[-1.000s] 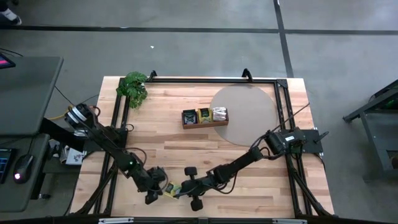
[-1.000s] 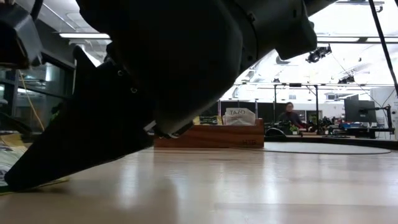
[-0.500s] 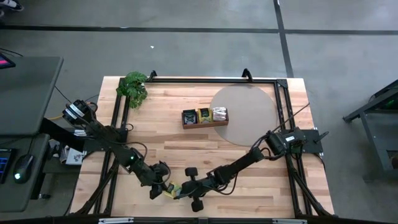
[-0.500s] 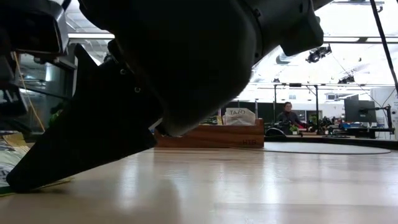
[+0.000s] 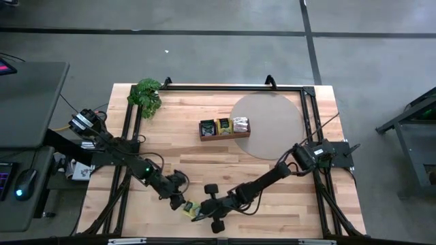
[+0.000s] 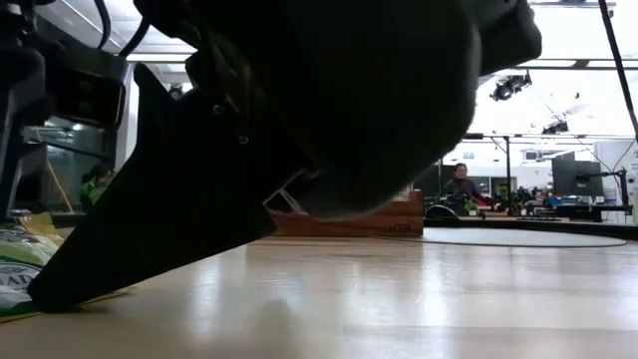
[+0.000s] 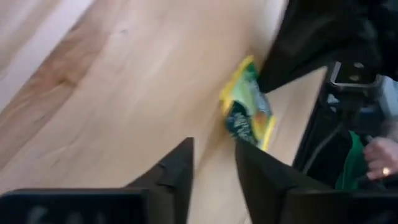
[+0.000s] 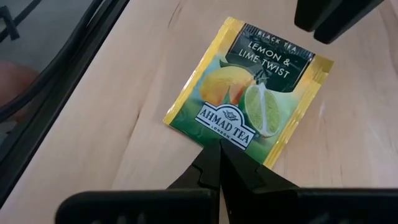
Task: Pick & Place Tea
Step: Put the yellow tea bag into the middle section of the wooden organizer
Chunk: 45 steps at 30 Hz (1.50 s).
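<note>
A yellow-green tea sachet [image 8: 249, 93] printed with a lemon and lime lies flat on the wooden table near its near edge [image 5: 189, 209]. My right gripper [image 8: 219, 146] reaches in from the table's right, shut, its tips at the sachet's edge [image 5: 197, 211]. In the low view it is the big dark wedge [image 6: 45, 294]. My left gripper [image 7: 214, 144] stands open just left of and beyond the sachet [image 5: 182, 203], touching nothing. Its fingers [image 8: 329, 15] show over the sachet's opposite edge. My right gripper has its shut fingertips on the middle of the sachet's edge [image 8: 211, 138] nearest the gripper. The fingers slant down from the table's right. The sachet lies flat on the table. Whether the tips pinch that edge or press on it, I cannot tell.
The brown wooden tray [image 5: 225, 135] with sachets stands mid-table, beside a round grey mat [image 5: 272, 122]. A leafy plant [image 5: 146, 95] sits at the far left corner. The table's near edge is close. A person's hand [image 7: 379, 158] shows beyond the table.
My left gripper has swung toward the table's right and far side and has rolled somewhat. The sachet and my right gripper have stayed where they were.
</note>
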### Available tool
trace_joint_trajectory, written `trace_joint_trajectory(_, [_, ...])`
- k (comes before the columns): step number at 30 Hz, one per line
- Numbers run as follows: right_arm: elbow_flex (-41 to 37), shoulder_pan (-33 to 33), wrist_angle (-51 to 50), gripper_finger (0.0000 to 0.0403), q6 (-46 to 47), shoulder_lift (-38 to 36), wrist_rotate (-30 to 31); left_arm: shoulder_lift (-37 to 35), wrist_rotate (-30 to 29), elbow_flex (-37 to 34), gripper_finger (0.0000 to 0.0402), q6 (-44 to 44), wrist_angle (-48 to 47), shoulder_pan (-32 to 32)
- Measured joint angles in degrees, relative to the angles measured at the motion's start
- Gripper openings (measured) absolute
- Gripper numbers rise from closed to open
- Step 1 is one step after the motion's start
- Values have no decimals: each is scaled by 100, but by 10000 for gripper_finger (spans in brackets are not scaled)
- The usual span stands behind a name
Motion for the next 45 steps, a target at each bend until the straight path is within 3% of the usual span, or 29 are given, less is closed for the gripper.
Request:
trace_joint_trajectory(7, [-2, 9, -8, 0, 9, 0, 132, 0, -39, 0, 203, -772, -21, 2])
trace_joint_trajectory(13, [-9, 0, 47, 0, -122, 0, 249, 0, -2, 4, 222, -944, 217, 2])
trace_joint_trajectory(36, [-15, -341, 514, 0, -378, 28, 826, 207, -18, 11, 220, -1855, 287, -2])
trace_joint_trajectory(40, [-15, -380, 512, 0, -354, 28, 825, 337, 11, 4, 193, -2029, 318, -2])
trace_joint_trajectory(45, [-15, -385, 517, 0, -355, 28, 831, 345, -25, 4, 127, -2039, 306, -2])
